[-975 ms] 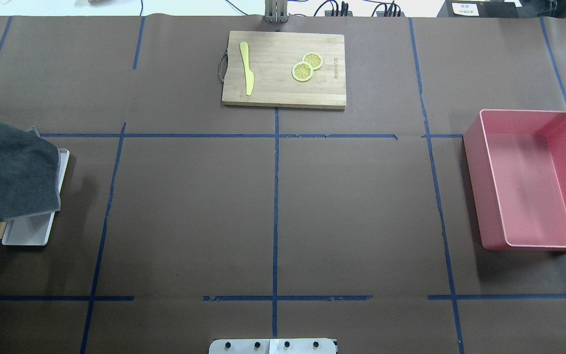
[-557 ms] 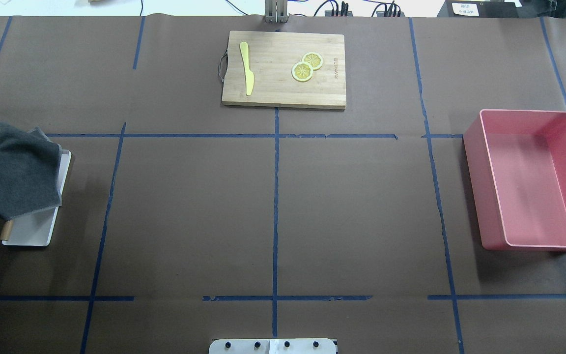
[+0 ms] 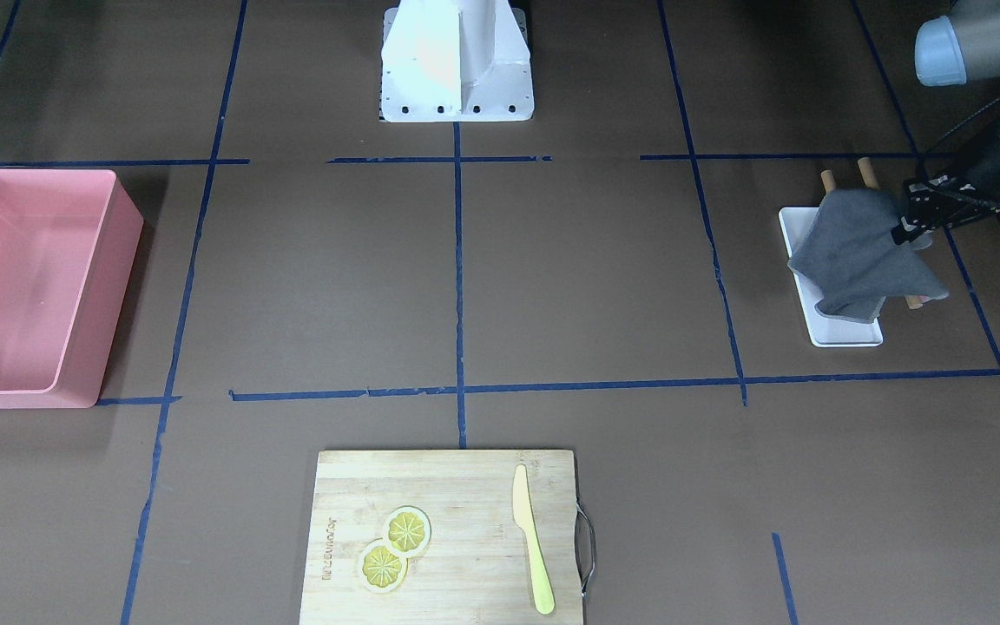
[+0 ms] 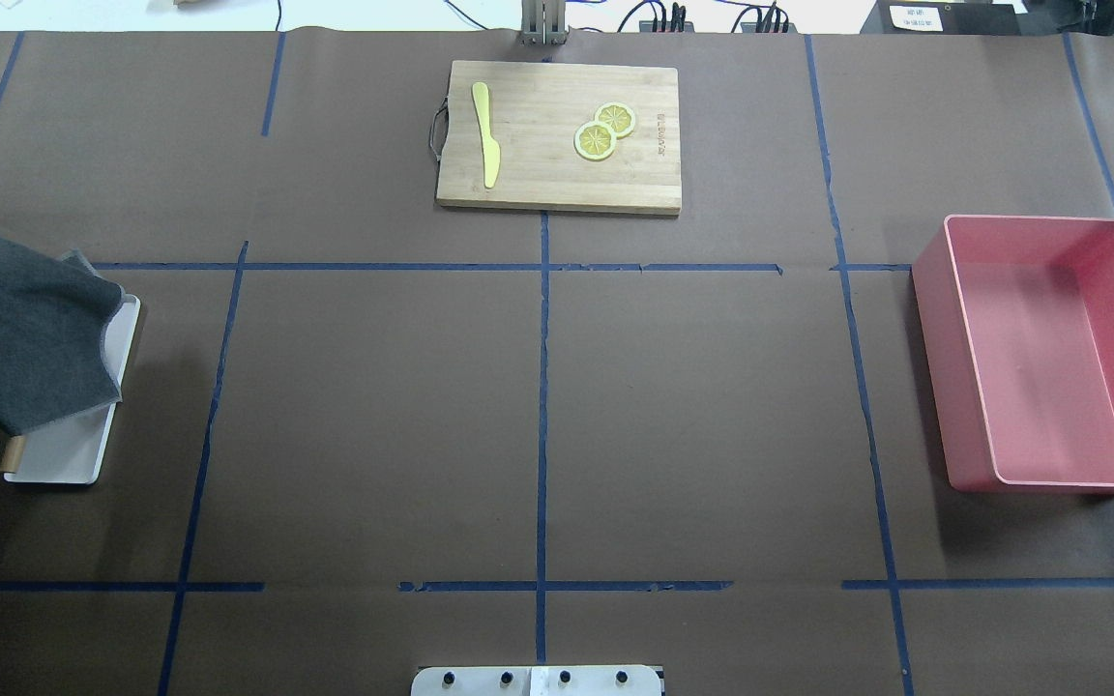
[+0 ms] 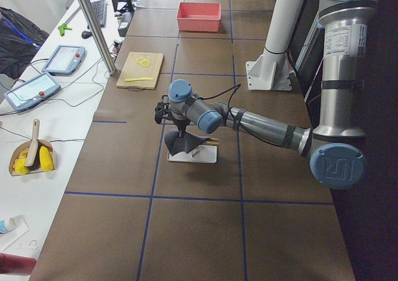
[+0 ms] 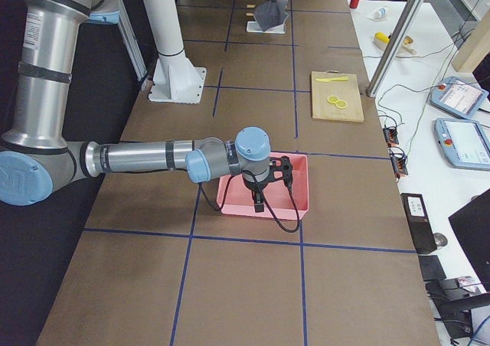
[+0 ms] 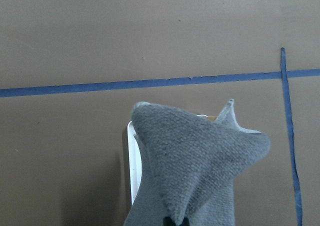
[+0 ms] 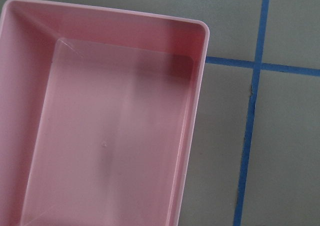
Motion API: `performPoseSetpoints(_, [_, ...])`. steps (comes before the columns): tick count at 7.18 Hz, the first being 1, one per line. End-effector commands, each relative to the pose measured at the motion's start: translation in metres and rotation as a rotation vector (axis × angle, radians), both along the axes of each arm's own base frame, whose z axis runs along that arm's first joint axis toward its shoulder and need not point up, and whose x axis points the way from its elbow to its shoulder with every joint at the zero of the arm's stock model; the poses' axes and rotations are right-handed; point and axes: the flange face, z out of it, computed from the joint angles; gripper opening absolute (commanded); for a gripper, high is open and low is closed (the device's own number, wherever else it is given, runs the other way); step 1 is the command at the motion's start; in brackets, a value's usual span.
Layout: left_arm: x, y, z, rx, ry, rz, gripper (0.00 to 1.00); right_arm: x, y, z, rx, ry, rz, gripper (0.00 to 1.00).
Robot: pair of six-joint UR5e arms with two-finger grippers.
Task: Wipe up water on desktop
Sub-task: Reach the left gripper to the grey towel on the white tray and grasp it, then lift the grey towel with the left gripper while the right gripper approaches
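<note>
The left gripper (image 3: 915,224) is clamped on a dark grey terry cloth (image 3: 856,256), which hangs from it in loose folds. The wrist camera shows the drape, with the fingers buried under it. Directly below lies a narrow white rectangular tray (image 3: 843,334) with two light wooden rods (image 3: 828,180) poking out at the end nearer the robot. Whether the cloth's lowest fold touches the tray I cannot tell.

The flat brown desktop with its blue tape grid (image 4: 373,406) stretches from this gripper toward the robot's right. A wiping sweep would probably go that way, and the left arm, cloth in its grip, is the one placed for it. No puddle or wet sheen shows on the matte surface, so the patch to wipe cannot be picked out.

Farther off sits a bamboo cutting board (image 4: 538,179) bearing a yellow knife (image 4: 487,135) and two lemon slices (image 4: 596,141). Farthest, at the opposite end, the right gripper (image 6: 262,197) hovers over a pink plastic bin (image 4: 949,367). It shows only in a side view, so how far open it is cannot be judged.
</note>
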Motion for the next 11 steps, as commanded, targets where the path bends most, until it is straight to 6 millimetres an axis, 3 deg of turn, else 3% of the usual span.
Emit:
performPoseSetpoints(1, [0.002,0.0,-0.049,-0.137,0.056,-0.118,0.0,-0.016,-0.007,-0.018,0.154,-0.018,-0.045,1.0])
performPoseSetpoints(3, [0.007,-0.01,-0.088,-0.266,0.124,-0.219,0.0,-0.066,-0.038,-0.073,0.356,-0.07,-0.136,0.99])
performPoseSetpoints(6, [0.025,-0.036,-0.173,-0.44,0.246,-0.37,0.0,-0.16,-0.068,-0.159,0.583,-0.143,-0.272,0.99])
performPoseSetpoints(7, [0.05,-0.034,-0.19,-0.463,0.257,-0.353,0.0,-0.189,-0.067,-0.173,0.611,-0.148,-0.304,0.99])
performPoseSetpoints(8, [0.075,-0.035,-0.209,-0.517,0.271,-0.355,0.0,-0.199,-0.082,-0.2,0.691,-0.094,-0.254,0.99])
performPoseSetpoints(9, [0.097,-0.035,-0.236,-0.555,0.294,-0.4,0.0,-0.226,-0.09,-0.239,0.74,-0.117,-0.259,0.99])
performPoseSetpoints(11, [0.136,-0.042,-0.273,-0.728,0.334,-0.468,0.0,-0.293,-0.079,-0.3,0.816,-0.173,-0.281,0.99])
